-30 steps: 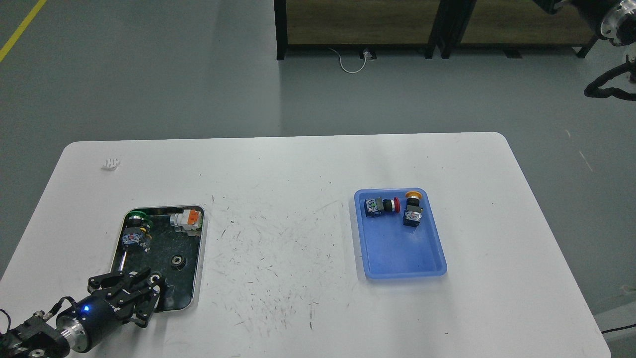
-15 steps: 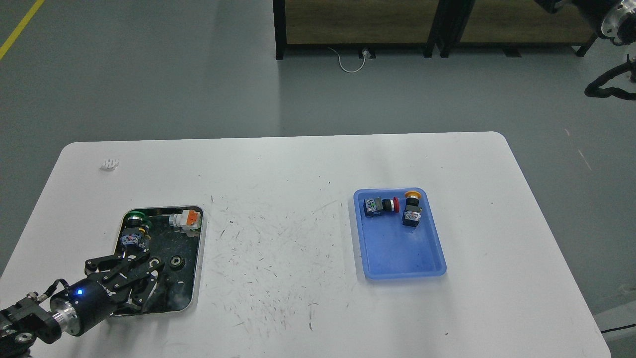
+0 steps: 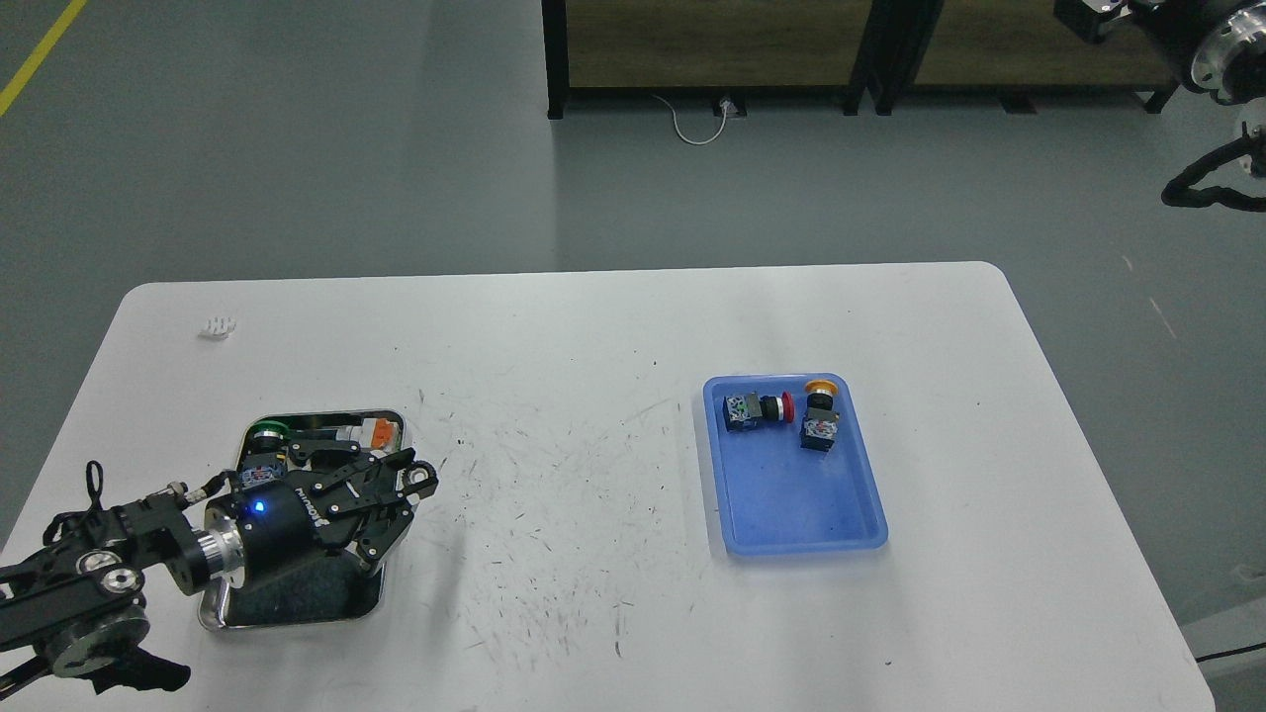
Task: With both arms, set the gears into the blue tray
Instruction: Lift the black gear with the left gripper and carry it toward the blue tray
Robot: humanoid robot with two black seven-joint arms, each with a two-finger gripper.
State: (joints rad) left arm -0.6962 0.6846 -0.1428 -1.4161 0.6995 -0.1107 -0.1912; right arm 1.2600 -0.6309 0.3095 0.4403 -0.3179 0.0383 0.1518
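My left gripper (image 3: pixel 407 506) hangs over the right half of the steel tray (image 3: pixel 297 611) at the table's left, its fingers mostly closed. One gear shows, held between the fingertips at the tray's right edge; the other is hidden: the arm and fingers cover part of the tray floor. The blue tray (image 3: pixel 791 499) lies well to the right, with no gear in it. Of my right arm only a silver ring and part of its black gripper (image 3: pixel 1217 44) show at the top right corner.
The blue tray holds a red-capped switch (image 3: pixel 757 408) and a yellow-capped switch (image 3: pixel 821 420) at its far end. A green-capped switch (image 3: pixel 265 435) and an orange-white part (image 3: pixel 378 432) lie at the steel tray's far end. A small white piece (image 3: pixel 218 326) lies far left.
My left gripper has swung from the steel tray's near left corner up and to the right, over the tray's middle. It now covers the gear that lay in plain sight.
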